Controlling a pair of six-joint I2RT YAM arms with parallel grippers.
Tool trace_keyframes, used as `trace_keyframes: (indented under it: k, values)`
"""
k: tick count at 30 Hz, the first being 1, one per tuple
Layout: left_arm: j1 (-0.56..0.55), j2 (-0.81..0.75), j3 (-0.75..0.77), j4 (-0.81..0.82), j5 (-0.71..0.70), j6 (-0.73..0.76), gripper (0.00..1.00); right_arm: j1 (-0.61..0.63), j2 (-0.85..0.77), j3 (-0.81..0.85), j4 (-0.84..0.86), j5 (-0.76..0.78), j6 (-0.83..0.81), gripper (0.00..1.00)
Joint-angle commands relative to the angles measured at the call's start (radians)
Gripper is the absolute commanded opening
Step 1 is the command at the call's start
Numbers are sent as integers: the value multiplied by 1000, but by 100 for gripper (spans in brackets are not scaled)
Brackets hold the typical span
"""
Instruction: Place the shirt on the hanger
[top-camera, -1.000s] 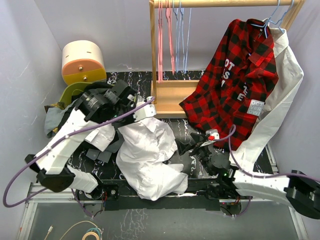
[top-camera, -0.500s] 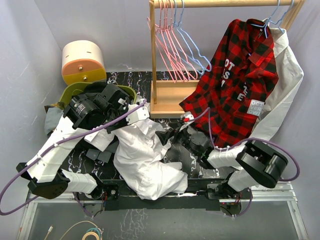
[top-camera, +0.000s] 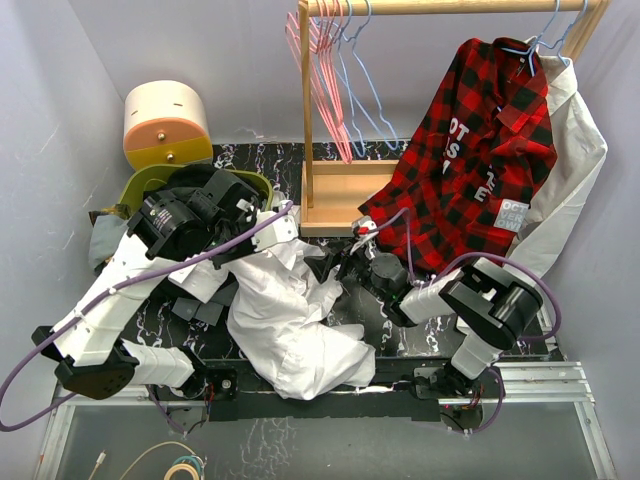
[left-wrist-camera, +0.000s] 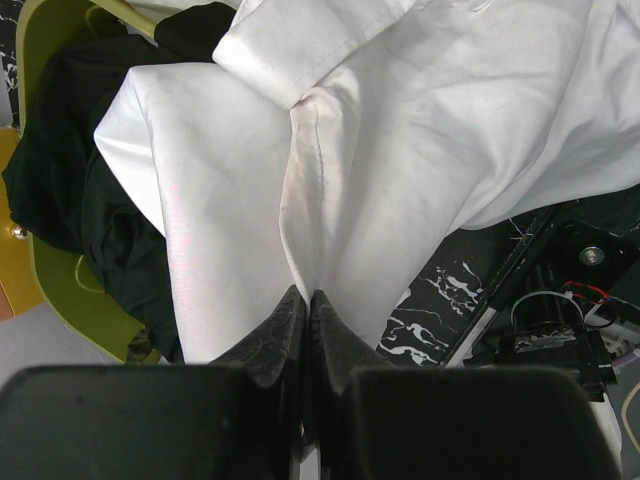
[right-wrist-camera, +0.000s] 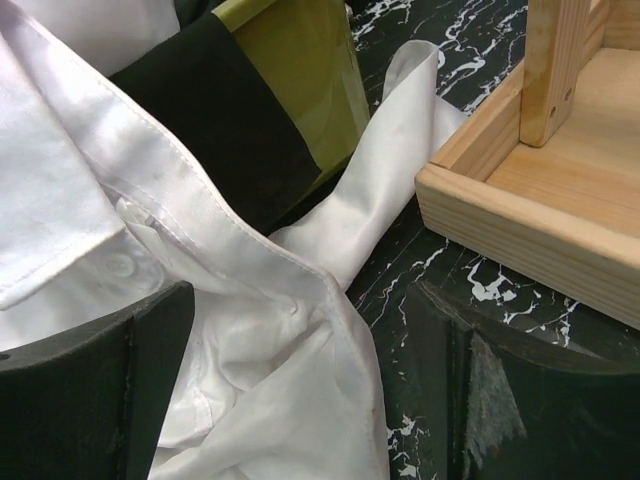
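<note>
The white shirt lies crumpled on the dark marbled table in front of the arms. My left gripper is shut on a fold of it near its far edge; the left wrist view shows both fingertips pinched on a seam of the white cloth. My right gripper is open at the shirt's right side. In the right wrist view its jaws straddle a hemmed edge of the shirt without closing. The light blue hanger hangs on the wooden rail, beside the pink ones.
The wooden rack base stands just beyond my right gripper. Pink hangers hang on the rail. A red plaid shirt and another white garment hang at right. A green bin holds a black garment.
My right arm has swung from the right front over to the shirt's right edge. The hangers on the rail swung out and are swinging back. My left gripper keeps its hold on the shirt.
</note>
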Motion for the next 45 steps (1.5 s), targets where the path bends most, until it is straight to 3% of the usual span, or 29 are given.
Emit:
trace_keyframes:
  k: [1,4,6,13,21,27,32,33,36,39,43,45]
  values:
    - [4,-23,-12,-3,-13,-6,0,-16,28,22,106,-64,12,86]
    - [4,-18,-10,-4,-13,-6,0,-16,50,33,93,-93,18,81]
    - [5,-15,-9,-7,-14,-7,0,-16,58,38,85,-93,33,69]
    - [6,-11,-9,-13,-15,-9,0,-17,90,41,82,-71,40,63]
    - [16,-11,9,-18,-15,-18,0,-19,154,86,67,-110,72,34]
    - [36,-22,10,-18,2,-23,0,-20,152,82,36,-97,67,26]
    - [45,-30,10,-18,6,-22,0,-19,150,75,28,-80,65,11]
    - [46,-31,10,-18,7,-22,0,-20,151,75,27,-79,63,13]
    - [49,-32,9,-18,7,-20,0,-21,159,80,18,-70,49,47]
    - [47,-34,5,-18,9,-20,0,-26,178,85,15,-64,34,68]
    - [50,-37,-1,-18,7,-20,0,-55,206,90,31,-89,36,68]
    - [50,-39,-5,-18,8,-19,0,-69,217,94,39,-117,44,58]
